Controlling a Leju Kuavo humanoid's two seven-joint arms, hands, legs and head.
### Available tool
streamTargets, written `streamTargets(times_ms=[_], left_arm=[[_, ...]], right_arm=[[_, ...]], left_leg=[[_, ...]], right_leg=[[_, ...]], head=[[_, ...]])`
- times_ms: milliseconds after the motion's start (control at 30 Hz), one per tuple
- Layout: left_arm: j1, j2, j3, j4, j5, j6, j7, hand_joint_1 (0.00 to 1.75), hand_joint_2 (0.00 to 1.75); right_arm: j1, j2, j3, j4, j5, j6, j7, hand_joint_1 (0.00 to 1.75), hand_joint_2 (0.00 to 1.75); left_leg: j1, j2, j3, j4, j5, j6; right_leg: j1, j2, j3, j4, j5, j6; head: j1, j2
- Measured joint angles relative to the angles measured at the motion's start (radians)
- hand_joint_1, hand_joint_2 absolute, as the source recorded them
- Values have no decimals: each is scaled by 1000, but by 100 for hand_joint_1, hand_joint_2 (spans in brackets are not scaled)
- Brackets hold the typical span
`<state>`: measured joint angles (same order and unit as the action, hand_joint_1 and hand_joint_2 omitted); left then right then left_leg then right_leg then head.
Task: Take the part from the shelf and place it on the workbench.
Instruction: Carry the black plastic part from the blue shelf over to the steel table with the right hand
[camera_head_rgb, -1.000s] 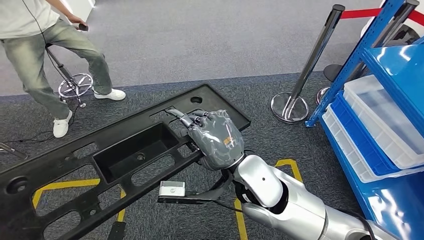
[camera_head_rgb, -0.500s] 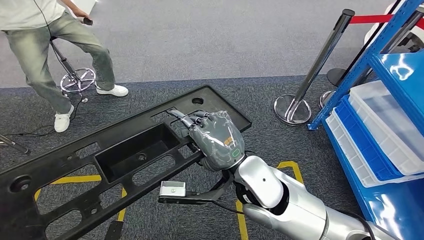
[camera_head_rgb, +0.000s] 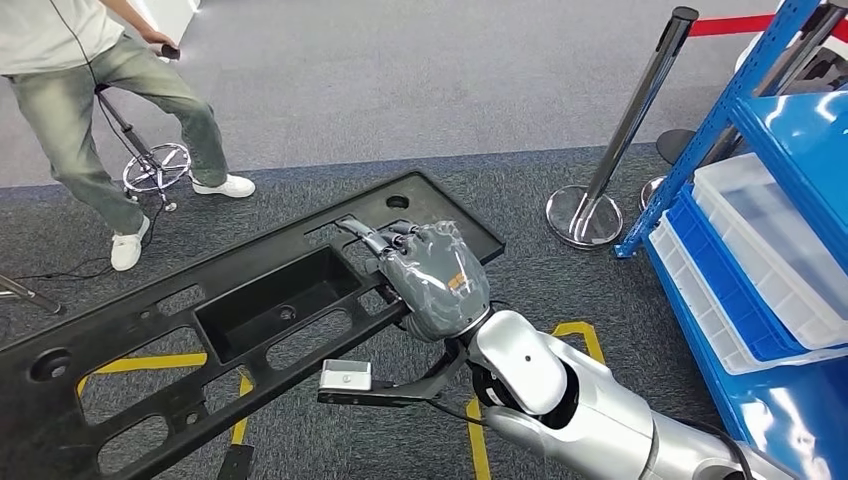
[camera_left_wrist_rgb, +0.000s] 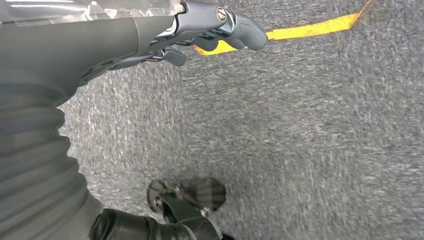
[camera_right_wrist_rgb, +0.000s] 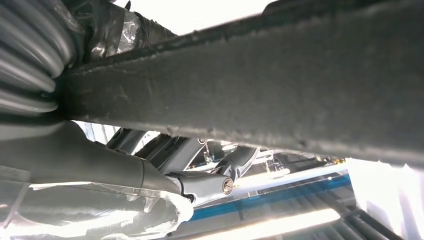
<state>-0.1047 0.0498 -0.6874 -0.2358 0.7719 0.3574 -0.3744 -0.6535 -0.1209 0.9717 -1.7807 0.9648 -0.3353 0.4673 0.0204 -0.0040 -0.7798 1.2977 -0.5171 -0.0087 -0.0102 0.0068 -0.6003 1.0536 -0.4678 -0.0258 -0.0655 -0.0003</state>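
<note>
Black plastic, the long part (camera_head_rgb: 250, 310) is riding under my right hand (camera_head_rgb: 432, 278), whose fingers are hooking down through one of its openings while the thumb is clamping the bar from beneath, as the right wrist view shows, the panel stretching away past the fingertips. Against a second ago the whole scene is drifting slightly while the grip looks unchanged, so I'm judging we're mid-carry from the blue shelf (camera_head_rgb: 800, 150), workbench not yet in sight. My left hand (camera_left_wrist_rgb: 210, 30) is hanging over the carpet (camera_left_wrist_rgb: 310, 130), fingers loosely curled, holding nothing.
</note>
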Motion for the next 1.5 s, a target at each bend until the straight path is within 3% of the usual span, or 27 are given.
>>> streamTargets(times_ms=[67,133,200,267,333,433,467,500,567,633,767,833,933,967,1000,1067,1133,1233,1333,1367,1433,1467,1500], left_arm=[[0,1,0,0,0,0,0,0,175],[-1,4,0,0,0,-2,0,0,175],[-1,6,-1,0,0,-5,-1,0,175],[0,7,-1,0,0,-6,-2,0,175],[0,7,-1,0,-3,-7,-2,0,175],[-2,6,-2,0,-7,-7,-2,0,175],[-2,6,-4,0,-8,-7,-2,0,175],[-2,6,-5,0,-9,-7,-2,0,175],[-1,6,-8,0,-9,-7,-1,0,175],[-2,6,-10,0,-9,-6,-1,0,175],[-3,7,-17,0,-9,-4,0,0,175],[-4,6,-19,0,-10,-4,0,0,175],[-3,6,-22,0,-10,-5,1,0,175],[-2,6,-23,0,-10,-5,1,0,175],[-1,6,-23,0,-10,-5,1,0,175],[0,6,-23,0,-10,-5,2,0,175],[-1,7,-24,0,-11,-5,2,0,175],[-3,11,-24,0,-11,-5,2,0,175],[-2,13,-24,0,-11,-5,2,0,175],[-2,12,-24,0,-11,-5,2,0,175],[-3,12,-24,0,-12,-7,1,0,175],[-3,12,-24,0,-12,-9,1,0,175],[-2,12,-25,0,-12,-10,1,0,175]], right_arm=[[0,0,0,0,0,0,0,175,175],[0,0,0,0,0,0,0,175,175],[2,0,0,0,1,0,0,175,175],[2,-1,0,-1,2,0,1,175,175],[1,-2,0,-2,4,0,1,175,175],[5,-4,0,-3,4,0,1,175,175],[8,-5,0,-3,4,0,1,175,175],[9,-7,0,-3,4,0,1,175,175],[10,-10,0,-3,4,0,1,175,175],[10,-10,-1,-3,4,0,1,175,175],[12,-11,-1,-5,4,0,1,175,175],[10,-11,-1,-7,4,0,2,175,175],[10,-11,-2,-8,4,0,2,175,175],[11,-11,-2,-8,4,0,2,175,175],[11,-11,-2,-8,4,0,2,175,175],[11,-11,-2,-8,4,0,2,175,175],[11,-11,-2,-8,4,0,2,175,175],[12,-11,-2,-9,4,0,2,175,175],[10,-12,-2,-11,4,0,2,175,175],[10,-12,-2,-12,4,0,2,175,175],[11,-12,-2,-13,4,0,2,175,175],[13,-12,-2,-14,4,0,2,175,175],[15,-13,-2,-14,4,1,2,175,175]], left_leg=[[-12,0,51,-121,74,19],[-25,0,103,-228,110,36],[-32,0,120,-259,104,45],[-28,1,135,-285,103,49],[-21,3,158,-312,106,53],[-20,2,172,-320,100,57],[-19,1,175,-317,95,56],[-17,0,178,-312,88,53],[-10,-3,183,-293,69,43],[-8,-5,180,-271,51,29],[-8,-6,175,-255,38,14],[-6,-2,155,-209,13,6],[-6,1,53,-25,-48,-1],[-6,1,24,16,-50,1],[-8,1,12,20,-32,6],[-15,0,44,-83,48,22],[-27,1,97,-207,102,41],[-38,0,126,-264,100,55],[-27,2,158,-307,106,59],[-24,3,169,-319,107,60],[-25,4,179,-322,101,62],[-24,3,182,-321,95,62],[-23,3,187,-318,88,61]], right_leg=[[2,1,10,-1,-7,-2],[3,1,15,-4,-12,2],[3,1,14,-8,-13,9],[4,1,18,-12,-18,18],[6,0,0,35,-47,24],[4,1,-97,206,-102,29],[1,0,-121,233,-96,34],[-3,0,-128,225,-71,39],[-12,-1,-96,123,6,49],[-13,1,-58,36,41,51],[-9,6,-47,19,26,24],[-11,5,-38,16,22,12],[-6,2,-25,15,13,0],[-4,3,-21,15,10,-2],[-1,4,-16,15,6,-4],[2,6,-4,15,-2,-4],[2,7,5,11,-8,-1],[0,8,10,0,-10,11],[4,4,6,21,-30,23],[5,3,-15,64,-51,25],[2,3,-87,189,-97,30],[1,3,-119,237,-104,34],[-2,3,-137,252,-91,38]], head=[[0,0],[0,0],[0,0],[0,0],[2,0],[4,0],[4,0],[4,0],[4,0],[7,0],[4,0],[2,0],[-1,0],[-1,0],[-1,0],[0,0],[0,0],[-1,0],[2,0],[3,0],[4,0],[4,0],[4,0]])
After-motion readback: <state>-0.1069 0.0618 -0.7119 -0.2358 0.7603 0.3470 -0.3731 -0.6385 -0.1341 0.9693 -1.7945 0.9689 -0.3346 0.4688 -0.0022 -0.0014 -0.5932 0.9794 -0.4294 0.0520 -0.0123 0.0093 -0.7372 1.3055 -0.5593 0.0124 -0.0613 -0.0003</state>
